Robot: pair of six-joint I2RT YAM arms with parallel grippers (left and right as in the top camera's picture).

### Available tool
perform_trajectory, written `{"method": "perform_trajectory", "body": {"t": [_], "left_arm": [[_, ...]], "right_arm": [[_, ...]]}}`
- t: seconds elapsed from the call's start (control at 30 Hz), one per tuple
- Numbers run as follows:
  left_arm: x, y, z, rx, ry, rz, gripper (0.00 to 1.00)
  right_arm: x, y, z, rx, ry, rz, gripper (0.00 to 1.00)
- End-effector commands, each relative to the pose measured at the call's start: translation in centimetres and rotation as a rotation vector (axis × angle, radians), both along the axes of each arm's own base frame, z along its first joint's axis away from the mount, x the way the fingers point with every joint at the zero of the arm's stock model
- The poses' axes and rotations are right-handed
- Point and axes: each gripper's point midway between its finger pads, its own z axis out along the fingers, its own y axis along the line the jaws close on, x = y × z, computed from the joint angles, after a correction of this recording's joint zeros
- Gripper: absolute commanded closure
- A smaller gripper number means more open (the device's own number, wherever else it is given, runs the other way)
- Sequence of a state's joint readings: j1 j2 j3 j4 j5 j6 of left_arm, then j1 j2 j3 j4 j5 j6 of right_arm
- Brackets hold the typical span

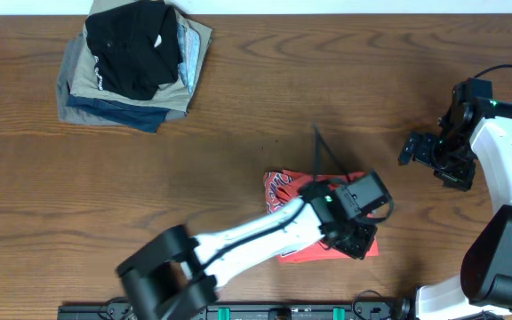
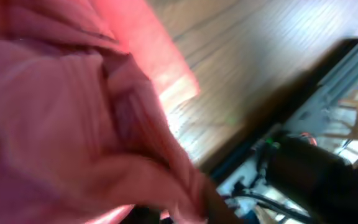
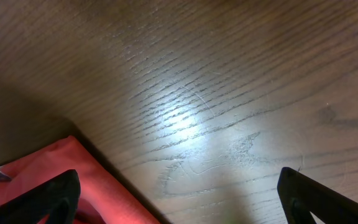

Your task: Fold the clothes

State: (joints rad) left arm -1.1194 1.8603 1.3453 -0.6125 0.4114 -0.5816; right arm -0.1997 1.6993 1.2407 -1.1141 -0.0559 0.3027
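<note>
Partly hidden, left gripper (image 1: 358, 238) on crumpled red T-shirt (image 1: 278, 188), hold impossible to tell, right gripper (image 3: 179, 190) wide apart, empty.

T-shirt (image 1: 278, 188) lettering too small, nothing legible

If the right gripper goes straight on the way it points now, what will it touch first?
Most likely the bare table, just beside the shirt's edge. The open right gripper has only wood ahead of it, though depth is unclear.
</note>
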Motion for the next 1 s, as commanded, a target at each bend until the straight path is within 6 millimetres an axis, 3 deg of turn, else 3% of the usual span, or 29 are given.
{"method": "perform_trajectory", "body": {"t": [0.0, 0.13, 0.3, 0.33, 0.47, 0.53, 0.6, 0.67, 0.77, 0.83, 0.97], "left_arm": [[-0.2, 0.2, -2.5, 0.059, 0.020, 0.008, 0.70], [-0.2, 0.5, -3.1, 0.081, 0.029, 0.007, 0.69], [0.3, 0.2, 0.6, 0.014, -0.011, -0.004, 0.68], [0.4, 0.1, 1.7, -0.014, -0.028, -0.012, 0.64], [0.4, 0.0, 5.9, -0.112, -0.084, -0.029, 0.16], [0.4, 0.2, 7.7, -0.153, -0.112, -0.037, 0.07], [0.9, 0.7, 9.1, -0.176, -0.130, -0.018, 0.06], [2.7, 2.5, 9.7, -0.139, -0.158, 0.078, 0.05], [6.8, 6.6, 9.5, -0.036, -0.190, 0.269, 0.05], [9.5, 9.6, 8.9, 0.022, -0.173, 0.373, 0.05], [13.0, 14.0, 6.6, 0.104, -0.104, 0.523, 0.05]], "right_arm": [[0.3, -0.1, 0.3, 0.001, -0.014, -0.001, 0.01], [0.3, -0.1, 0.3, 0.001, -0.014, -0.001, 0.01], [0.3, -0.1, 0.3, 0.001, -0.014, -0.001, 0.01], [0.3, -0.1, 0.3, 0.001, -0.014, -0.001, 0.01], [0.3, -0.1, 0.3, 0.001, -0.013, -0.001, 0.01], [0.3, -0.1, 0.3, 0.001, -0.014, -0.001, 0.01], [0.3, -0.1, 0.3, 0.001, -0.014, -0.001, 0.01], [0.3, -0.1, 0.3, 0.001, -0.014, -0.001, 0.01], [0.3, -0.1, 0.3, 0.001, -0.014, -0.001, 0.01], [0.3, -0.1, 0.3, 0.001, -0.014, -0.001, 0.01], [0.3, -0.1, 0.3, 0.001, -0.014, -0.001, 0.01]]}}
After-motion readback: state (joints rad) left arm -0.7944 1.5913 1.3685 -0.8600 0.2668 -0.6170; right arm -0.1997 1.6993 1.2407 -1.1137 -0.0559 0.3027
